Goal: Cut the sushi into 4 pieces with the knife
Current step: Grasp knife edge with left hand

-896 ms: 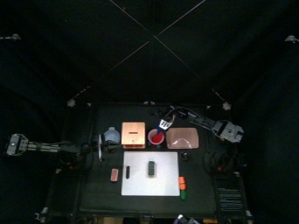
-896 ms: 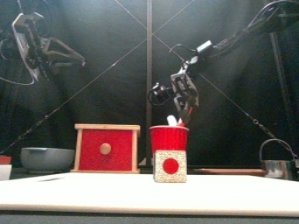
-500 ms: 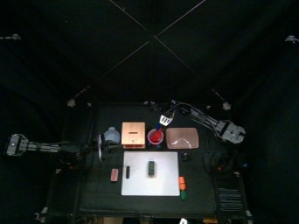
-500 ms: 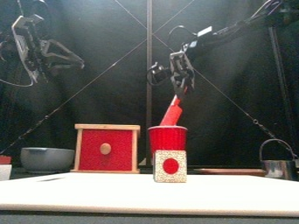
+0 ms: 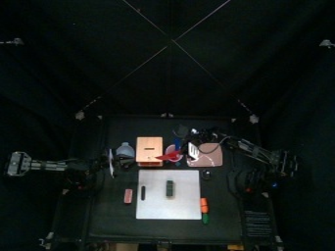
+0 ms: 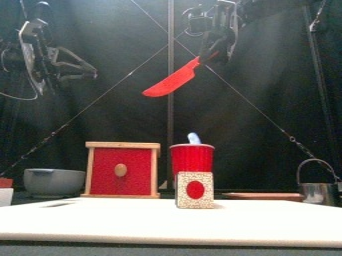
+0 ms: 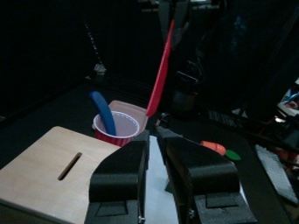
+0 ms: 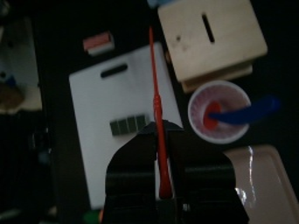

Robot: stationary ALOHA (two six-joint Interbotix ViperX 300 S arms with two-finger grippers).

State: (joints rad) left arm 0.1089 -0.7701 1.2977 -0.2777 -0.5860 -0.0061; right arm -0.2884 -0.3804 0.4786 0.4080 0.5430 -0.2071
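Since half a second ago my right gripper point(image 6: 214, 40) has climbed higher, and the red knife point(image 6: 174, 78) has come fully out of the red cup point(image 6: 193, 158). It now hangs well clear above the rim. The jaws are pinched on the knife's handle end. In the front view the blade slants down and toward the left side of the table, ending in open air above the wooden box point(image 6: 122, 170). The blue knife point(image 6: 194, 138) is still standing in the cup, with only its tip showing over the rim.

The sushi roll point(image 5: 170, 185) lies on the white cutting board point(image 5: 183, 201), toward the board's back half and just in front of the cup. From above, the right gripper sits behind the roll, over the area between the cup and the pink tray point(image 5: 213, 155), so the roll is nearer the table's front than the gripper and far below it. Through the right wrist camera I see the red blade running out from between the jaws across the board, with the dark blocks of the roll just to one side of it and apart from it.

My left arm rests at the table's left side, beside the box. The left gripper point(image 7: 153, 153) has its jaws a little over half open with nothing between them, raised well above the table.
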